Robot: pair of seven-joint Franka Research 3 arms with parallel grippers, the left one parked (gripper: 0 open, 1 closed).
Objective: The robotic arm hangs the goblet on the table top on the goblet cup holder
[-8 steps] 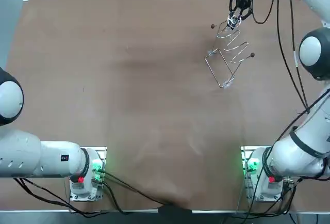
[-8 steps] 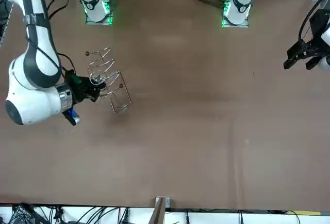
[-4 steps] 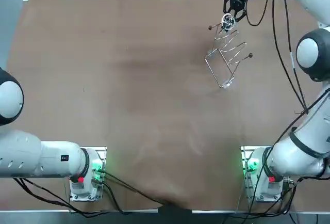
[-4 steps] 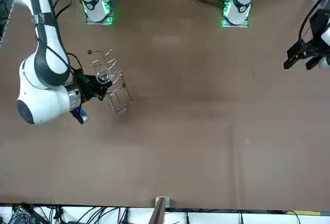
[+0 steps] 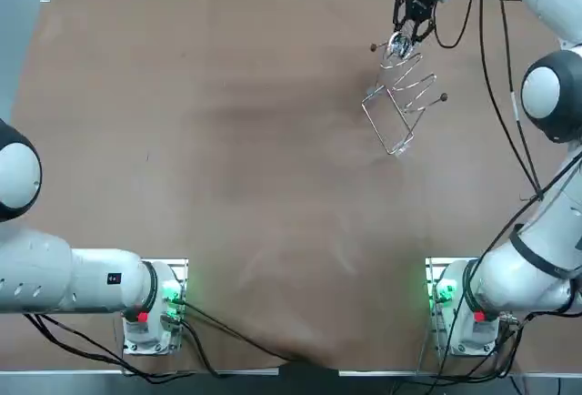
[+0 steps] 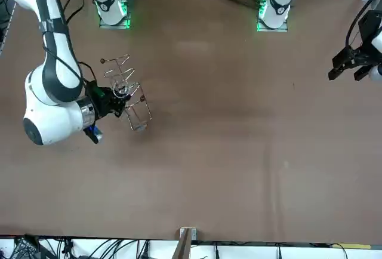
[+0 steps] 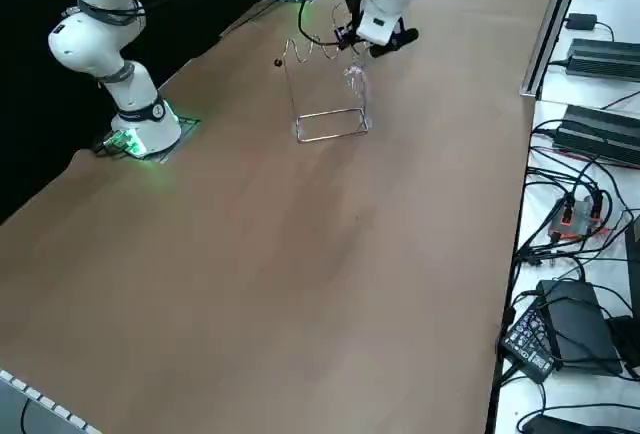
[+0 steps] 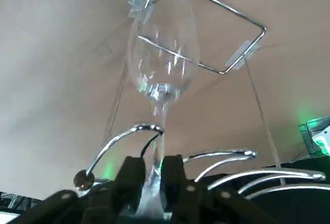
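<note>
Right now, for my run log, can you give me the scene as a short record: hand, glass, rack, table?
right hand: far side of the table, on the robot's right, over the rack's arms, shut on the glass stem
glass: upside down, bowl toward the table, off the tabletop
rack: wire, standing on the table, no other glass on it
hanging: stem beside a curved wire arm; cannot tell whether the foot rests on the wires
table: brown

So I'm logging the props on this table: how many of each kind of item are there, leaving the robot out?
Goblet: 1, hanging bowl-down, its stem clamped in the right claw at the holder's prongs
Wire cup holder: 1
Total: 2
</note>
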